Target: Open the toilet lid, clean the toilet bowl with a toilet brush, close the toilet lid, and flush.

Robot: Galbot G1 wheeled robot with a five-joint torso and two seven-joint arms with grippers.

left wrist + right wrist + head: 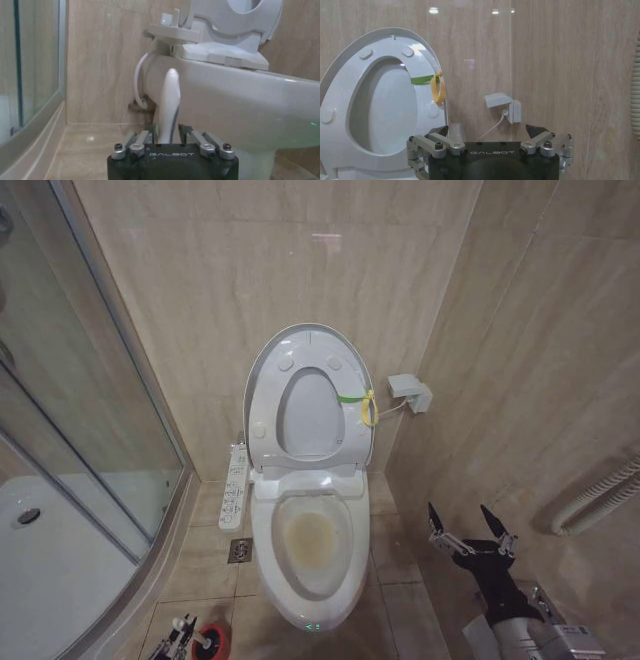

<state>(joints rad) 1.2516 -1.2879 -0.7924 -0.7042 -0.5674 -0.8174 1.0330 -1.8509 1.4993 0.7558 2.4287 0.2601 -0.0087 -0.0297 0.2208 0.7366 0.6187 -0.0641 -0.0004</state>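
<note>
The toilet lid (308,415) stands upright against the wall, with the ring seat (345,430) raised against it. Below, the toilet bowl (310,545) is uncovered, its inside stained yellowish-brown. My left gripper (178,638) is low on the floor left of the bowl, beside the small red brush holder (212,642). In the left wrist view it (168,131) is opening around the white handle of the toilet brush (170,97), which rises in front of the bowl's side (240,101). My right gripper (468,525) hangs open to the right of the bowl, holding nothing, and faces the raised lid (385,108).
A glass shower enclosure (80,430) and its white tray (50,580) fill the left side. A control panel (236,485) sticks out at the seat's left, with a floor drain (240,551) below it. A wall socket (410,390) and a corrugated hose (600,495) are on the right wall.
</note>
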